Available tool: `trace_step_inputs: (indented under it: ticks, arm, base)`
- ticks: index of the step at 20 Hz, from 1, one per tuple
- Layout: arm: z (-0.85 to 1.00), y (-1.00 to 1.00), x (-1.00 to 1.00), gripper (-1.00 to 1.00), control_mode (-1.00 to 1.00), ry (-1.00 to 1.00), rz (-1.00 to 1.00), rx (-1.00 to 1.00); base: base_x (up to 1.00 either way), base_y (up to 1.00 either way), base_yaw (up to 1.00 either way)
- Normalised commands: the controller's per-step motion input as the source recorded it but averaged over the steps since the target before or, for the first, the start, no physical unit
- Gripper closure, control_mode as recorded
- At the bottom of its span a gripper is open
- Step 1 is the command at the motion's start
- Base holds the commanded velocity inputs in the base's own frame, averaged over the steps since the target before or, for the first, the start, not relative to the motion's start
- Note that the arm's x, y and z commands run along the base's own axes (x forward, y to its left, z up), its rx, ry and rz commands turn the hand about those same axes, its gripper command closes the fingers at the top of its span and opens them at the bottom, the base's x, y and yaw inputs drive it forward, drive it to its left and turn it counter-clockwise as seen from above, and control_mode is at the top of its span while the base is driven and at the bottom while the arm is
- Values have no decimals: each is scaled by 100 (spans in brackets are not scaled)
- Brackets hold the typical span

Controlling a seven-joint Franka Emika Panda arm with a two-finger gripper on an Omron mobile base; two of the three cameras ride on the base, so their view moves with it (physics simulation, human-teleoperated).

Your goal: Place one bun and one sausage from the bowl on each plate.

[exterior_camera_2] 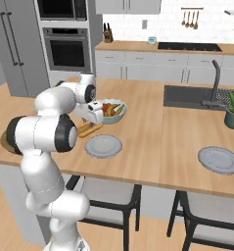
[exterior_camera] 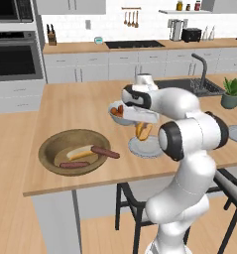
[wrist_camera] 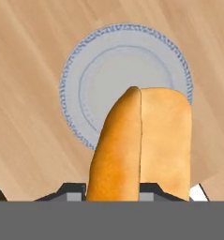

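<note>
Hand view: bun (wrist_camera: 141, 140) hiding gripper fingertips

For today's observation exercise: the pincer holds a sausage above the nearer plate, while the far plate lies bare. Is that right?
Not quite. The pincer holds a bun, not a sausage, above the nearer plate, as the hand view shows. The far plate does lie bare.

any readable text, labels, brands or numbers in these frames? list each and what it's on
None readable.
Oven control strip: nothing legible at this resolution.
Jars on the wall shelf: labels, if any, too small to tell.
Plate: its rim carries a blue speckled pattern, not lettering.
Bun in the gripper, wooden bowl, fruit bowl: no markings.
</note>
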Motion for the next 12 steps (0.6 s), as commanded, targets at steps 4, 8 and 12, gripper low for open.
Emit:
trace_step_inputs:
  ticks: [4, 8, 12]
  arm:
    - [-36, -76, 47, 100, -100, 14, 36, 1]
    - [-63, -24, 58, 100, -100, 21, 44, 0]
    - [-59, -2, 50, 100, -100, 24, 31, 0]
  base:
    - [0, 0, 0]
    - [0, 0, 0]
    - [0, 0, 0]
